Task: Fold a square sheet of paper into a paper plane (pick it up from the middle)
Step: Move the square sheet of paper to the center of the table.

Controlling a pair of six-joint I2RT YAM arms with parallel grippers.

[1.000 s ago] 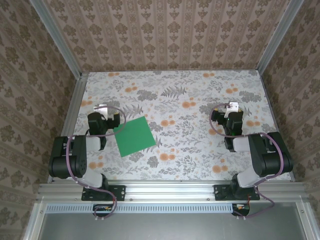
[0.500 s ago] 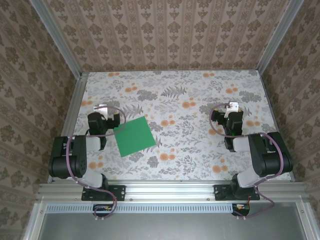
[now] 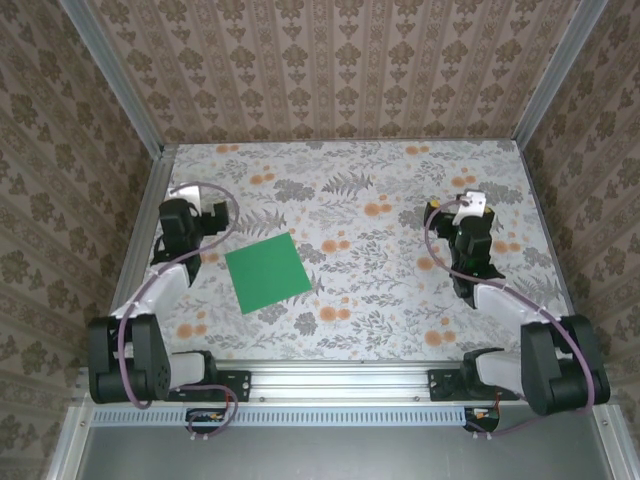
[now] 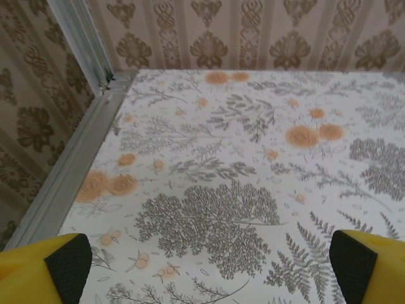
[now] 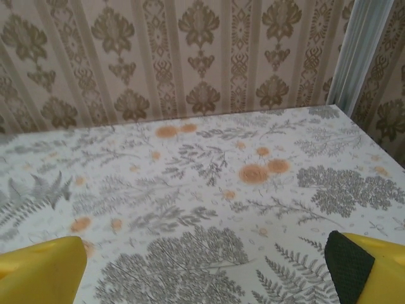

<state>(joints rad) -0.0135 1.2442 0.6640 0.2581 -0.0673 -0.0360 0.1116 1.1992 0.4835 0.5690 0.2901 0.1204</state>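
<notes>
While the flat, bright green square sheet of paper (image 3: pixel 266 274) lies unfolded on the floral counter (image 3: pixel 380 290) near your left arm, the left gripper (image 4: pixel 209 272) and right gripper (image 5: pixel 202 272) stand released and empty; bring one down over the sheet's middle and pinch lightly, lest it slide.

Floral-patterned table (image 3: pixel 400 290), a flat green square sheet of paper (image 3: pixel 266 273) on its left half
</notes>
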